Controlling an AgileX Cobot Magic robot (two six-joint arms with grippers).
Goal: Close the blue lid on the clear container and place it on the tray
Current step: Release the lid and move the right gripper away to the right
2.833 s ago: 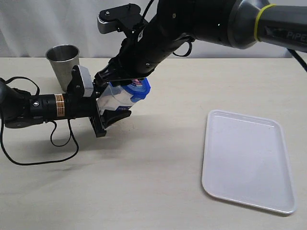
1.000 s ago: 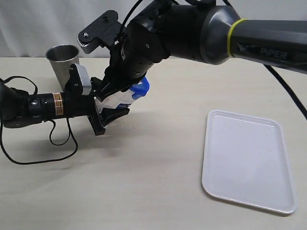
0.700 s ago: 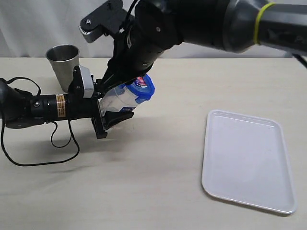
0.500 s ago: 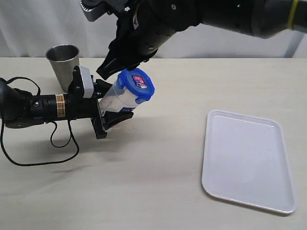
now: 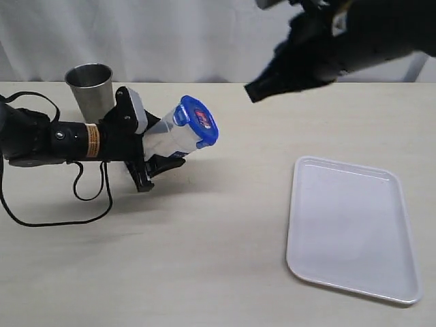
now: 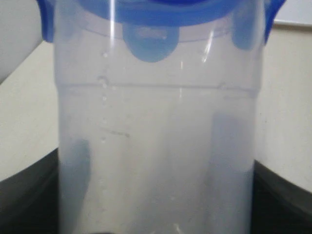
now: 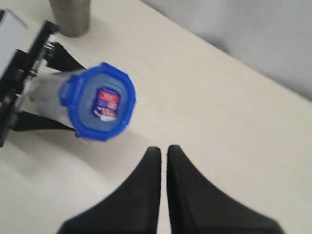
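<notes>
The clear container [image 5: 163,139] is held tilted above the table, its mouth pointing right, with my left gripper [image 5: 146,155] shut on its body. The blue lid [image 5: 197,121] sits on its mouth, sticker facing outward. Seen from the left wrist, the clear container [image 6: 156,146] fills the frame with the blue lid [image 6: 151,14] at its far end. My right gripper [image 5: 253,90] is shut and empty, high up and well to the right of the lid. The right wrist view shows its fingertips [image 7: 164,149] together, apart from the blue lid [image 7: 99,101]. The white tray [image 5: 351,226] lies bare at the right.
A grey steel cup [image 5: 90,88] stands at the back left, just behind my left arm. A black cable [image 5: 75,197] loops on the table under that arm. Open tabletop lies between the held container and the tray.
My right gripper has let go of the lid and pulled up and far to the right. The lid stays on the container, and my left gripper has stayed in place with it.
</notes>
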